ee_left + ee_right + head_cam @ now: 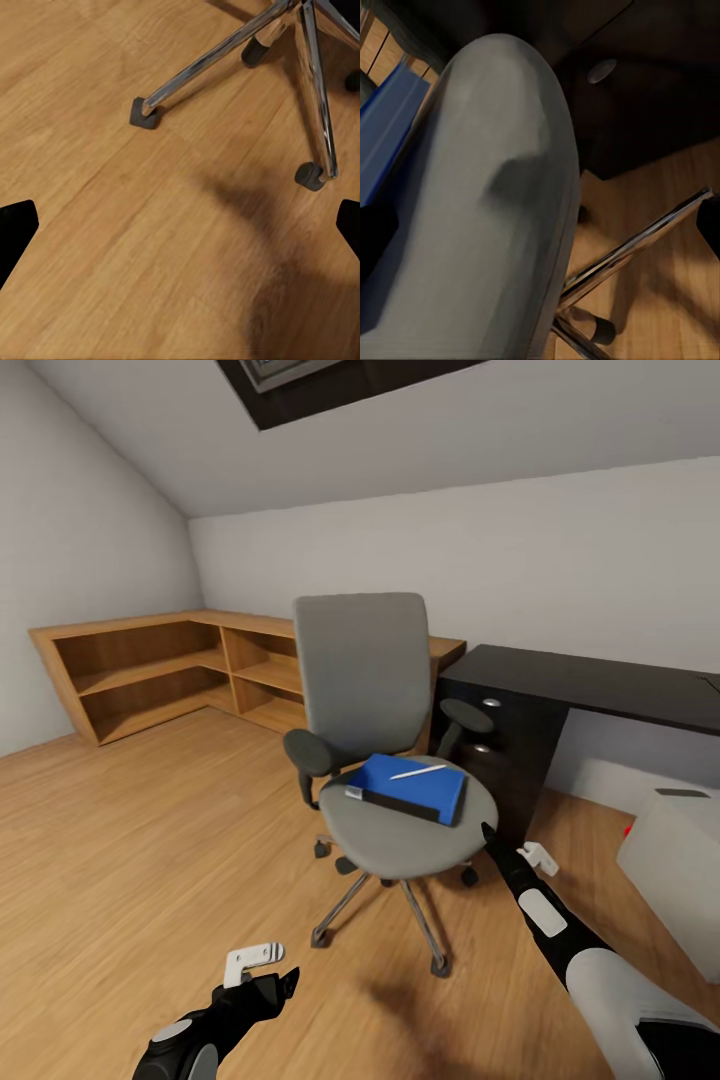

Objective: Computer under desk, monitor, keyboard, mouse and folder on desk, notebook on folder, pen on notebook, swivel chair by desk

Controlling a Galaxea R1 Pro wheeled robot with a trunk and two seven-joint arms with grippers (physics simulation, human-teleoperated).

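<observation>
The swivel chair (370,680) stands in the middle of the room, left of the black desk (590,680). On its grey seat (487,225) lies the blue folder (415,785), whose blue edge (390,127) also shows in the right wrist view. The white pen (418,771) rests on the folder. A black strip along the folder's near edge may be the notebook (400,806). My right gripper (492,838) is open at the seat's right front rim. My left gripper (275,985) hangs open over the floor near the chrome chair base (225,49). The grey computer (675,860) stands at the right. Monitor, keyboard and mouse are out of view.
A low wooden corner shelf unit (170,670) runs along the left and back walls. The desk's black drawers carry round silver knobs (490,703). A dark skylight (300,385) sits in the sloped ceiling. Wood plank floor (150,840) spreads to the left of the chair.
</observation>
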